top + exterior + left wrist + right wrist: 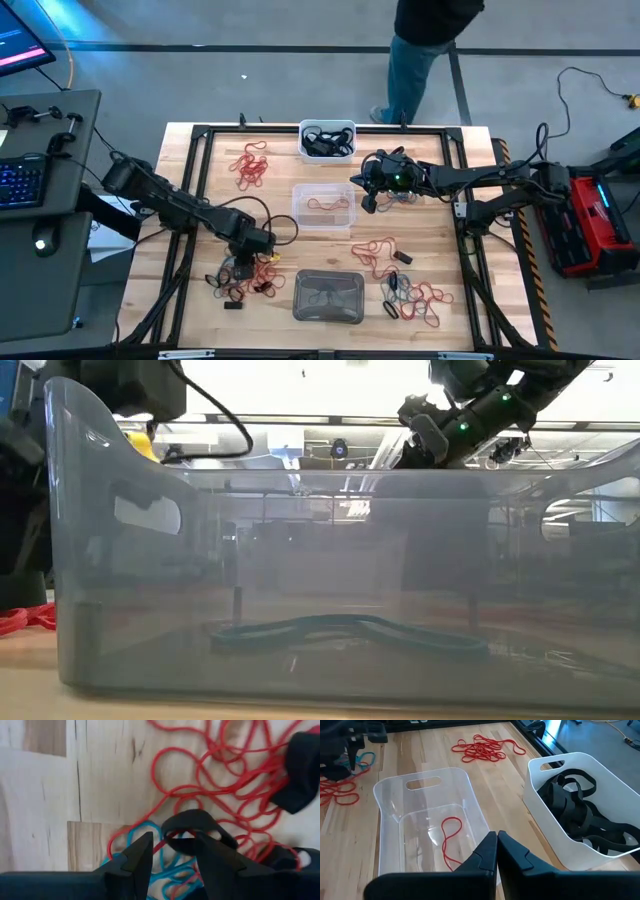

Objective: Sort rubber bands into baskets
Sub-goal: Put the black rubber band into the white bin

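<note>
We're mid-pick: left gripper (172,851) down w/ fingers spread astride a black band (192,822) in the red/teal tangle; next, clench & lift. Right gripper (496,851) clenched empty, hanging above clear basket (387,790), white basket (540,770) beside.

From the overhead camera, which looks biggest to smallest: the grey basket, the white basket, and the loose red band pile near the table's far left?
1. grey basket
2. white basket
3. red band pile, though its loose sprawl makes this ranking unsure.

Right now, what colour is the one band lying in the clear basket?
Red: a single thin red band in the clear basket, best seen in the right wrist view.
</note>
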{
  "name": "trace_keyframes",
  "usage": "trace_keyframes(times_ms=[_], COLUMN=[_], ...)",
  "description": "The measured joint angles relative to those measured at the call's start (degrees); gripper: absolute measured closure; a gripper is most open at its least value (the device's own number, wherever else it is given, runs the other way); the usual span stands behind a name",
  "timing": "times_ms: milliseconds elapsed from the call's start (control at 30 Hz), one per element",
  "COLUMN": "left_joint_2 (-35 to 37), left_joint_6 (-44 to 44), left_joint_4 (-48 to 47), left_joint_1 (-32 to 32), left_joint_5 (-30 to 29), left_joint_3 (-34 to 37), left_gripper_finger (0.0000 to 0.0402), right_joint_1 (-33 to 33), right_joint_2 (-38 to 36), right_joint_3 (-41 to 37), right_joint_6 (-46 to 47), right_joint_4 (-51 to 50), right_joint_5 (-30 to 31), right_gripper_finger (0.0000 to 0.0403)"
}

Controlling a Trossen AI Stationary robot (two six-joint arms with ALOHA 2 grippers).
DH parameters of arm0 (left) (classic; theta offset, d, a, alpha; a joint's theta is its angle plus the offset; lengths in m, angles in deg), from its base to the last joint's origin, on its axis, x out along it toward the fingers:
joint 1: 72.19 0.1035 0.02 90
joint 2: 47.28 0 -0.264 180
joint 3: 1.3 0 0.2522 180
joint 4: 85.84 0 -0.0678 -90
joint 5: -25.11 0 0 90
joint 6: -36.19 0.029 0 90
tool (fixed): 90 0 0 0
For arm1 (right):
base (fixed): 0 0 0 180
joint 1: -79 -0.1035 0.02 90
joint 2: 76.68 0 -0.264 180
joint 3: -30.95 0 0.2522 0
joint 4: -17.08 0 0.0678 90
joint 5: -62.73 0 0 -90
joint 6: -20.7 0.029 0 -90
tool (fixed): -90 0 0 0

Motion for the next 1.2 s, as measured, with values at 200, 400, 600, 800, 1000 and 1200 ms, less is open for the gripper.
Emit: trace_keyframes(times_ms=[200,400,600,800,1000,1200], left_joint_2=[-1.5,-0.7,0.9,2.0,2.1,2.1], left_joint_6=[1.7,5.0,9.6,15.3,23.3,29.6], left_joint_4=[-0.1,-2.4,-4.8,-4.4,-0.3,8.8], left_joint_1=[0.0,0.2,3.6,12.2,23.6,34.7], left_joint_5=[-0.9,-1.5,-3.4,-7.5,-9.6,-9.7], left_joint_3=[0.0,-1.0,-3.4,-7.3,-13.9,-20.0], left_gripper_finger=[0.0307,0.0392,0.0398,0.0399,0.0401,0.0401], right_joint_1=[0.0,0.0,0.0,0.0,0.0,0.0], right_joint_2=[0.0,0.0,0.0,0.0,0.0,0.0], right_joint_3=[0.0,0.0,0.0,0.0,0.0,0.0], right_joint_6=[0.0,0.0,0.0,0.0,0.1,0.7], right_joint_4=[-0.1,-0.1,0.0,0.0,-0.1,-0.2], right_joint_5=[0.0,0.0,0.0,0.0,0.0,0.0], right_gripper_finger=[0.0403,0.0403,0.0403,0.0403,0.0403,0.0403])
